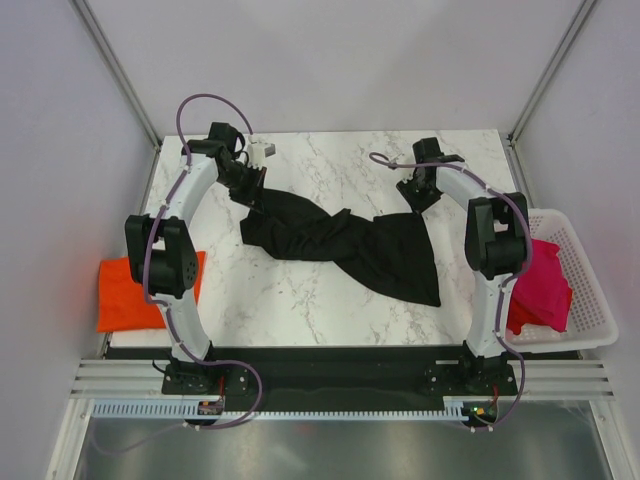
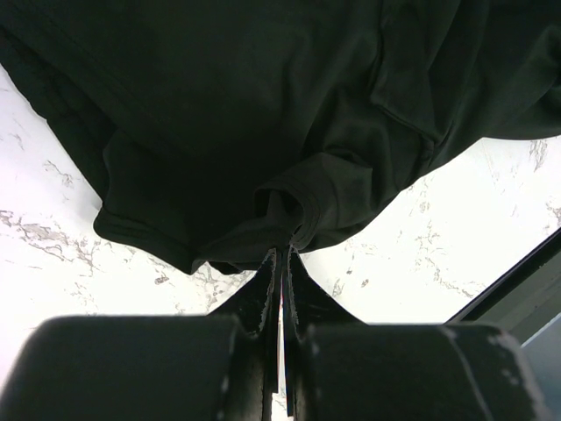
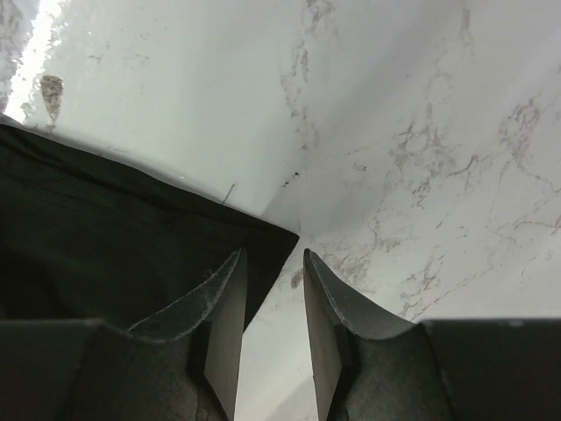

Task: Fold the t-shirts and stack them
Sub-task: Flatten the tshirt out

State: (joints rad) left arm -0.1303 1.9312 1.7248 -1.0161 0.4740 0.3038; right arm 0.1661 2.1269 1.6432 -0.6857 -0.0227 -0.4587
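Meanwhile, black t-shirt [image 1: 340,240] pinched in left gripper [image 2: 282,253], its corner beside spread right gripper [image 3: 273,256].

A white marble-patterned bench [image 1: 300,300] fills the middle. A white slatted basket [image 1: 592,292] sits at its right edge, seemingly plastic.

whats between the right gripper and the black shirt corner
Only bare marble table, per the right wrist view; the black t-shirt ends just ahead of the open right gripper.
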